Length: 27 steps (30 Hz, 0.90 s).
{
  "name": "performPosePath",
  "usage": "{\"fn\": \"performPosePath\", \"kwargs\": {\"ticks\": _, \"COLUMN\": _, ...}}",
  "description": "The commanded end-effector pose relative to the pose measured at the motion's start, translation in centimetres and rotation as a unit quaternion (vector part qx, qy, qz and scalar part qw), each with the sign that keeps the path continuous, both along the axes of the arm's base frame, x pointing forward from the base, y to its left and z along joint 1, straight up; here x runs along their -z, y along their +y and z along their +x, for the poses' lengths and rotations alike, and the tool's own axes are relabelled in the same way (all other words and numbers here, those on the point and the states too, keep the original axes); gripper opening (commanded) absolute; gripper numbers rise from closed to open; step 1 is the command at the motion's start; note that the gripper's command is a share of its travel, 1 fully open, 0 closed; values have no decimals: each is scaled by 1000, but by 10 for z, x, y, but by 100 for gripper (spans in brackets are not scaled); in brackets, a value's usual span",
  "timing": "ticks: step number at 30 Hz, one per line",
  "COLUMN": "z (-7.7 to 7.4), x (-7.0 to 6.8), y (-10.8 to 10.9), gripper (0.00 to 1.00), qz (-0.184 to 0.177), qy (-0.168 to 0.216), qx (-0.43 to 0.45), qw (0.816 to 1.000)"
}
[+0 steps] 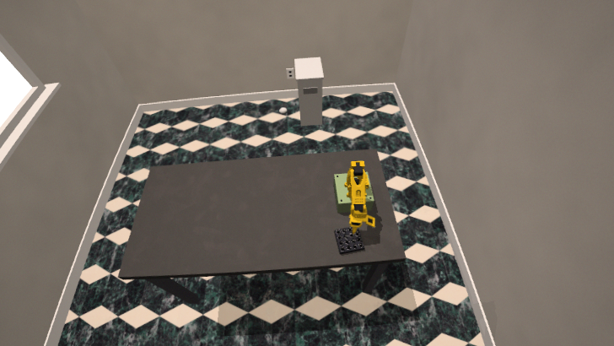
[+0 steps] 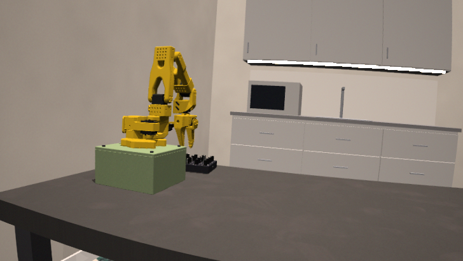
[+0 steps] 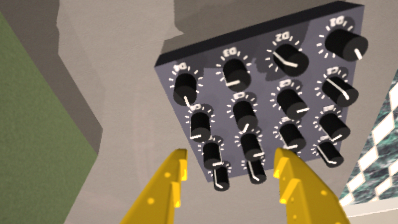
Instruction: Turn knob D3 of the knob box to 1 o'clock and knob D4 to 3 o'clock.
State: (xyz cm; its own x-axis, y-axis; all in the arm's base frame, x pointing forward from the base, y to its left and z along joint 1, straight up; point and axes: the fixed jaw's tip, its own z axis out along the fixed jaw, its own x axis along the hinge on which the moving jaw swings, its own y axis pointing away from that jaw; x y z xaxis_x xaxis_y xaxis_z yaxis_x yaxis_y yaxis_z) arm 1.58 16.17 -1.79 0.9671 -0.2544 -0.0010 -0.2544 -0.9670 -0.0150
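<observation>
The black knob box [image 1: 342,251] [image 2: 202,168] [image 3: 212,46] lies on the table, its D row at the top of the wrist view. Knob D4 [image 3: 185,86] is at that row's left end; its white line runs down the picture, slightly right. Knob D3 [image 3: 236,74] is beside it, its line running nearly across the picture. Exact hours cannot be read. My gripper [image 1: 353,231] [image 2: 186,146] [image 3: 231,151] is partly open above the box, near its robot-side edge. No knob is between the fingertips. The socket is not visible.
The other knobs stand close together, including D2 [image 3: 291,59] beside D3 and several in rows A to C. The arm stands on a green block [image 1: 342,189] [image 2: 124,171] on the dark table [image 1: 232,214] [image 2: 275,207]. The box is near the table's edge.
</observation>
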Motion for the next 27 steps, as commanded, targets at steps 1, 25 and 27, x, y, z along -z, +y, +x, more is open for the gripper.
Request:
{"fn": "performPosePath", "kwargs": {"ticks": 1, "z": -2, "x": 1, "y": -1, "gripper": 21, "qz": -6, "qy": 1, "qx": -73, "qw": 997}}
{"fn": "performPosePath", "kwargs": {"ticks": 25, "z": -5, "x": 1, "y": 2, "gripper": 12, "qz": -6, "qy": -3, "qx": -426, "qw": 905}}
{"fn": "performPosePath", "kwargs": {"ticks": 27, "z": -6, "x": 1, "y": 2, "gripper": 12, "qz": -6, "qy": -3, "qx": -445, "qw": 895}}
